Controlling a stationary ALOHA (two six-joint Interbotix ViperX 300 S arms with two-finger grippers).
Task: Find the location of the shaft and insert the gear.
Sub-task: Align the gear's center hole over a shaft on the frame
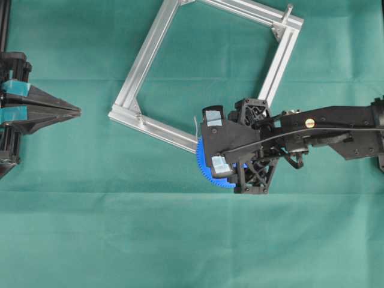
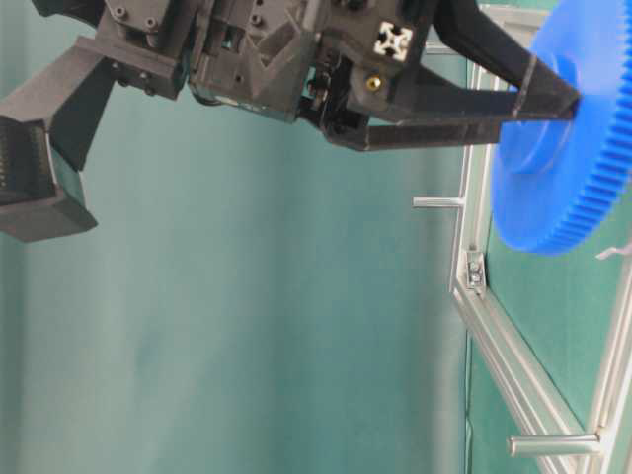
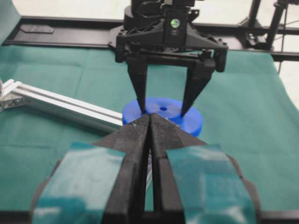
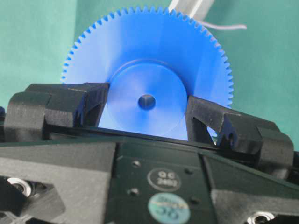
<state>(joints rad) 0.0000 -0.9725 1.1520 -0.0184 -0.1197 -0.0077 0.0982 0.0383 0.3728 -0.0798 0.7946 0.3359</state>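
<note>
The gear [image 1: 203, 161] is a large blue toothed disc with a raised hub and a small centre hole. My right gripper [image 1: 216, 140] straddles the hub from above and holds the gear flat, low beside the frame's rail. The gear also shows in the table-level view [image 2: 563, 148], the left wrist view [image 3: 164, 106] and the right wrist view [image 4: 147, 70]. The shaft's fine pale wire [image 1: 196, 128] shows just past the gear's rim, also in the right wrist view [image 4: 229, 26]. I cannot make out its thin pin. My left gripper [image 1: 78, 110] is shut and empty at the far left.
A square aluminium frame [image 1: 146, 57] lies on the green cloth, one corner hidden under the right gripper. A thicker grey peg [image 1: 288, 12] stands at its far right corner. Another peg [image 2: 553, 444] stands on the frame in the table-level view.
</note>
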